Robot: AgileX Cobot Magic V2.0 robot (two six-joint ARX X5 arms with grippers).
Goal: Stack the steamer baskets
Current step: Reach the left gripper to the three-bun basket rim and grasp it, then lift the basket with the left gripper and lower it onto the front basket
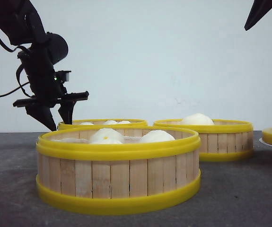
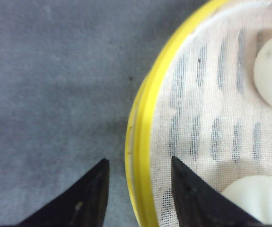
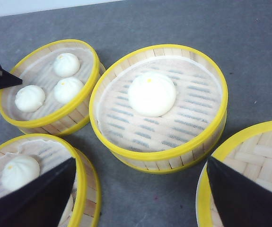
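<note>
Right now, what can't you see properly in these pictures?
- Front view: the far-left basket is mostly hidden behind the near basket; only its rim and bun tops show.
- Front view: the right tool is cut off by the top edge.
- Left wrist view: the basket's outer wall is not visible from above.
- Right wrist view: the woven lid is cut off by the edge and covered by a black finger.

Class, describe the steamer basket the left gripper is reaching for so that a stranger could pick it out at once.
Find the grey table with three yellow-rimmed steamer baskets. Go to the basket at the back left, where the left gripper straddles its rim. It alone shows three small buns.
</note>
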